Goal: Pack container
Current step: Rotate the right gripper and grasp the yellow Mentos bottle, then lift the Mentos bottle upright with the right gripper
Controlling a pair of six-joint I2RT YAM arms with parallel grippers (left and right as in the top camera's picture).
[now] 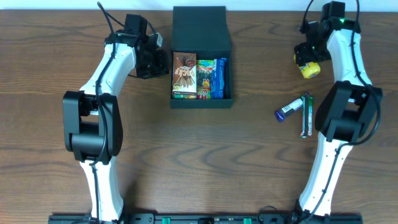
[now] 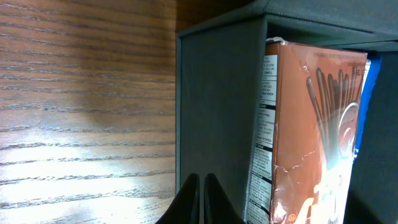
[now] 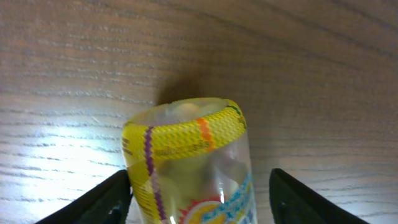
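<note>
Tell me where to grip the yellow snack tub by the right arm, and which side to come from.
Grip the yellow snack tub across its body, just behind the yellow band at its end, coming straight down from above. It lies flat on the table with both long sides free, and the right gripper straddles it, jaws open.

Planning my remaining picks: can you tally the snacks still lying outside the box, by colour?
Yellow tub: 1
Blue-and-white packet: 1
Green stick pack: 1
Total outside the container: 3
</note>
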